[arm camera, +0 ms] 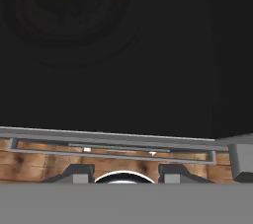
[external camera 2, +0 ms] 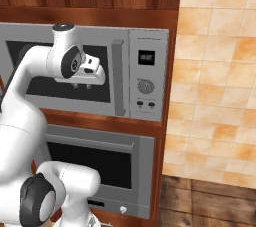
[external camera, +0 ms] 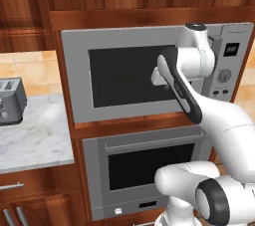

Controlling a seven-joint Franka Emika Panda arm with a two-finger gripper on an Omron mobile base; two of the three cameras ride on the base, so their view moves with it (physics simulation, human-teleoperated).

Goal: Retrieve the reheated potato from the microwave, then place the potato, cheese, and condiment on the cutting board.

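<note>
Before the microwave [external camera 2: 120,78] door, jaws pointing down, open, empty

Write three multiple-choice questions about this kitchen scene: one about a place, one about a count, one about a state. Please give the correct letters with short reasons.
1. Where is the grey oven with the horizontal bar handle?
A. directly below the wide silver-grey microwave with the dark window
B. above it
C. on the marble counter

2. How many small buttons sit under the round dial of the microwave's control panel?
A. two
B. five
C. none

3. What is the state of the microwave door?
A. closed
B. wide open
C. removed

Answers: 1 A, the oven is under the microwave in both base views. 2 A, the right base view shows two. 3 A, the door lies flush with the front.
</note>
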